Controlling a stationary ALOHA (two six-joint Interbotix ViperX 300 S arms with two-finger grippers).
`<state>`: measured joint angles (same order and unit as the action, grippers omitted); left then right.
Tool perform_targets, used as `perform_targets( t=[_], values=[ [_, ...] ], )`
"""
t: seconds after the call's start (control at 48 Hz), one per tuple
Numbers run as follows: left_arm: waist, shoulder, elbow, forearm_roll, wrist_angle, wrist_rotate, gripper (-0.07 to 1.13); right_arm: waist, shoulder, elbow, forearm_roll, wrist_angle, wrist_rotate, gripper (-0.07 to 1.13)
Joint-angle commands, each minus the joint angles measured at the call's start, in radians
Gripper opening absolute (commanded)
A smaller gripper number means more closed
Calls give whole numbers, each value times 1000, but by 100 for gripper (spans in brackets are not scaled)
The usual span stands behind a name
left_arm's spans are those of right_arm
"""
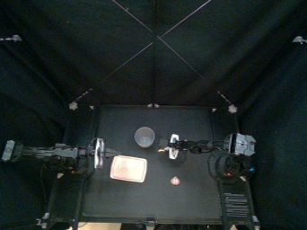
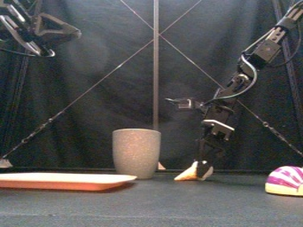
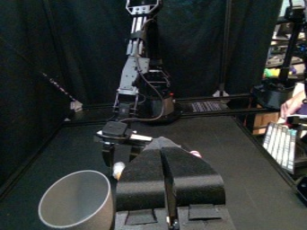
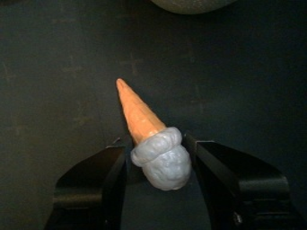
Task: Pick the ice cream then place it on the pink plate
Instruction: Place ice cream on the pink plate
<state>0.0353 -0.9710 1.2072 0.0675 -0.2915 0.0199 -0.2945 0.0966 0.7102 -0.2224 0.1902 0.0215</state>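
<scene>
the ice cream (image 4: 150, 135) between the right gripper's (image 4: 160, 145) matt black jaws has a smooth cone and a lumpy, faintly glossy scoop, like moulded plastic. just beside the gripper the cup (image 2: 136, 152) looks matt and speckled, and beyond it the tray (image 2: 66, 181) is smooth, dull plastic. the table (image 4: 246, 81) under the gripper is matt and faintly grainy, the curtain (image 2: 95, 53) behind is cloth.

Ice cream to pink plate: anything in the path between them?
No. The top view shows bare table between the ice cream and the pink plate. The grey cup stands farther back, off that line.
</scene>
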Motion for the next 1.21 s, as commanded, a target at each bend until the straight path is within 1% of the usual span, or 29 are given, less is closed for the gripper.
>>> perform_targets(
  t=[0.021, 0.083, 0.125, 0.25, 0.375, 0.479, 0.583, 0.792, 0.938, 1.062, 1.146, 1.208],
  values=[
    [3, 3, -14, -2, -5, 2, -4, 3, -18, -20, 20, -2, 3, 66],
    [3, 3, -14, -2, -5, 2, -4, 5, -25, -23, 35, 3, 5, 62],
    [3, 3, -14, -2, -5, 2, -4, 18, -35, -31, 48, 9, 3, 62],
    [3, 3, -14, -2, -5, 2, -4, 98, -66, -83, 64, 35, 3, 62],
    [3, 3, -14, -2, -5, 2, -4, 176, -67, -179, 91, 48, 6, 62],
    [3, 3, -14, 0, -5, 2, -4, 219, -43, -256, 123, 55, 5, 62],
    [3, 2, -14, -2, -5, 2, -4, 258, 9, -337, 129, 58, 3, 62],
    [5, -9, -11, -2, -5, 2, -4, 272, 170, -520, 133, 49, 3, 62],
    [3, -20, -5, 0, -5, 2, -4, 285, 282, -664, 133, 84, 3, 63],
    [3, -32, 0, -2, -5, 2, -4, 296, 334, -736, 140, 106, 0, 64],
    [3, -37, 2, -2, -5, 2, -4, 305, 347, -756, 141, 106, 0, 68],
    [3, -37, 2, -2, -5, 2, -4, 310, 348, -755, 141, 106, 0, 73]
  ],
)
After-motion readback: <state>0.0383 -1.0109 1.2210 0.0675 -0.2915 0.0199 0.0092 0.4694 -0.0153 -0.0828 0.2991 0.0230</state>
